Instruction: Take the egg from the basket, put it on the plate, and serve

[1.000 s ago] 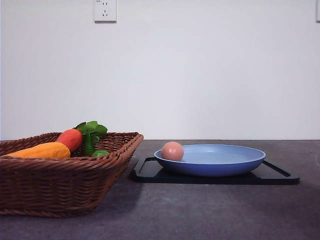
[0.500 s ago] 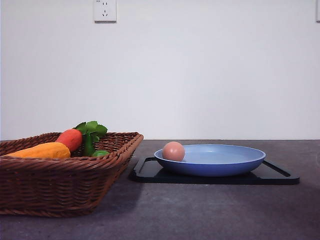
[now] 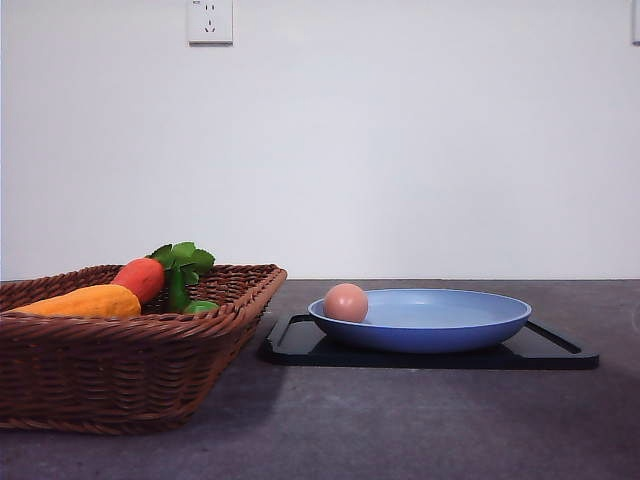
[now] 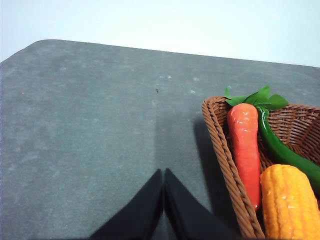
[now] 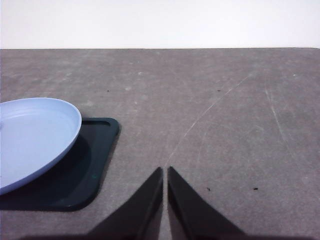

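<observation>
The pinkish-brown egg [image 3: 346,302] lies inside the light blue plate [image 3: 450,322], against its left rim. The plate rests on a flat black tray [image 3: 300,345]; in the right wrist view the plate [image 5: 30,137] and tray [image 5: 95,165] lie off to one side. The brown wicker basket [image 3: 120,370] stands at the left of the table. My left gripper [image 4: 163,175] is shut over bare table beside the basket's wall [image 4: 225,165]. My right gripper [image 5: 165,172] is shut over bare table, apart from the tray, holding nothing.
The basket holds a carrot [image 3: 140,278] with green leaves, a yellow corn cob [image 3: 85,301] and a green pepper [image 4: 280,150]. A white wall with a socket [image 3: 210,20] stands behind the grey table [image 3: 420,430].
The egg has shifted very slightly inside the plate near the left rim and now lies still. Nothing else has moved.
</observation>
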Robot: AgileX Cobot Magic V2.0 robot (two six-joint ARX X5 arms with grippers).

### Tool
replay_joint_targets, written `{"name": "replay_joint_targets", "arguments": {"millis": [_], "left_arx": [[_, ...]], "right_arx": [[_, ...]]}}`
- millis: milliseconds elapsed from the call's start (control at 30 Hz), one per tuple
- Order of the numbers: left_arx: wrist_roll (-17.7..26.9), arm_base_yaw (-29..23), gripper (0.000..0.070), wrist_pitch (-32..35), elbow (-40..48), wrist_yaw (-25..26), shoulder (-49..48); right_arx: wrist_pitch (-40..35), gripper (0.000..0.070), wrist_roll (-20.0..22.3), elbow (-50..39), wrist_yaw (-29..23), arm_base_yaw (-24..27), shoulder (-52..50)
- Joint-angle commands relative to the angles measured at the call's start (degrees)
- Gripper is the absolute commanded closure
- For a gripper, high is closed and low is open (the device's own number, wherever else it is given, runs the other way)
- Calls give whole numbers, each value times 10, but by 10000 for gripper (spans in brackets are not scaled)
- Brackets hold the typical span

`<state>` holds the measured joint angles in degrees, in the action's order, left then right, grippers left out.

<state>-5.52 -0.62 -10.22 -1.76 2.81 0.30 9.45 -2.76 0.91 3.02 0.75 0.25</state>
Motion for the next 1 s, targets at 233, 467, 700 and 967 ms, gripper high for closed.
{"name": "replay_joint_targets", "arguments": {"millis": [233,467,700,967], "left_arx": [[-1,-1,700,-1,16,-1,-1],[-1,-1,700,-1,16,-1,-1],[-1,-1,700,-1,16,-1,-1],[-1,-1,700,-1,16,-1,-1]], "right_arx": [[-4,700,2,-4,-1,0,0],[-4,700,2,-4,-1,0,0],[-4,700,2,-4,-1,0,0],[-4,700,2,-4,-1,0,0]]}}
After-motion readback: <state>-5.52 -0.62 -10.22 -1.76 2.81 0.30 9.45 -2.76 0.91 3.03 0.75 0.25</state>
